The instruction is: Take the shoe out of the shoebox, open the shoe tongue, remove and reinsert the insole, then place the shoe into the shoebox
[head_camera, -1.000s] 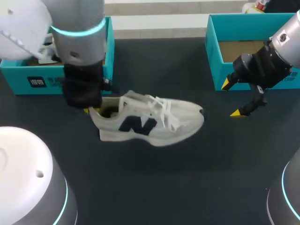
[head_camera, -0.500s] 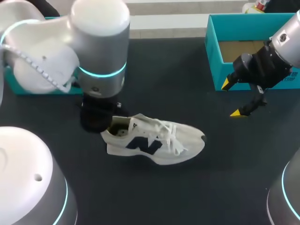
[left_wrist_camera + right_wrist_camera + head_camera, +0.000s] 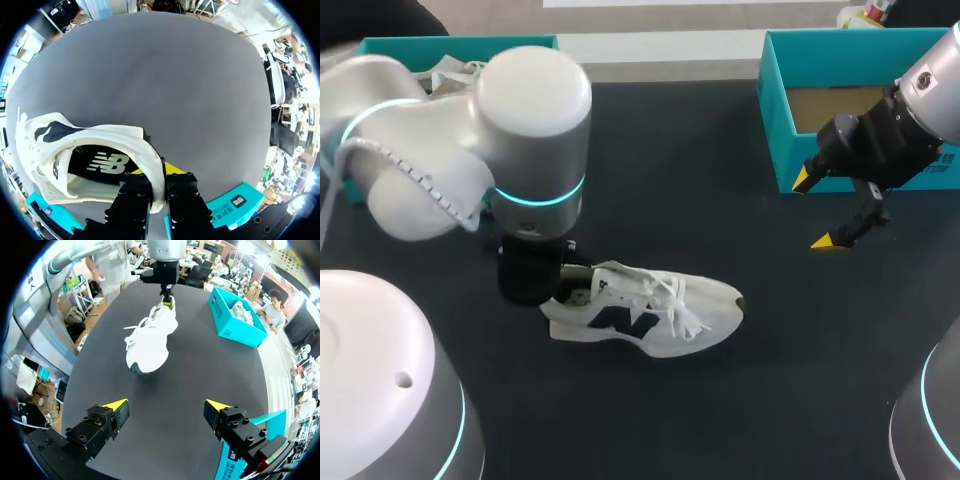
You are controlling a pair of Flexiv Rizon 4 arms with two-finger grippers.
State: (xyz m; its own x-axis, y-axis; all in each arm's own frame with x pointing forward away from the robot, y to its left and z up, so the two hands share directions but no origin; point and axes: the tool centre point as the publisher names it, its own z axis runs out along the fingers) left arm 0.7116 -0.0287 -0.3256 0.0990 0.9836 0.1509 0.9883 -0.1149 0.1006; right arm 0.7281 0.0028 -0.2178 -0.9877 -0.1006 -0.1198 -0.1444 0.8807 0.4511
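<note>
Head view: left gripper (image 3: 159, 175) pinches shoe (image 3: 650, 315) heel, right gripper (image 3: 816, 211) spread; second shoe (image 3: 450, 72) lies in left shoebox (image 3: 470, 44)

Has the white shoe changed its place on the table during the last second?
Yes. In the head view the shoe has come toward the table's near edge, farther from the right teal shoebox, with the left gripper shut on its heel.

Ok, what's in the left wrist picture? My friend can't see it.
The left pincer grips the back rim of a white shoe, one finger on each side. The shoe's inside is dark, and a dark table lies past it.
</note>
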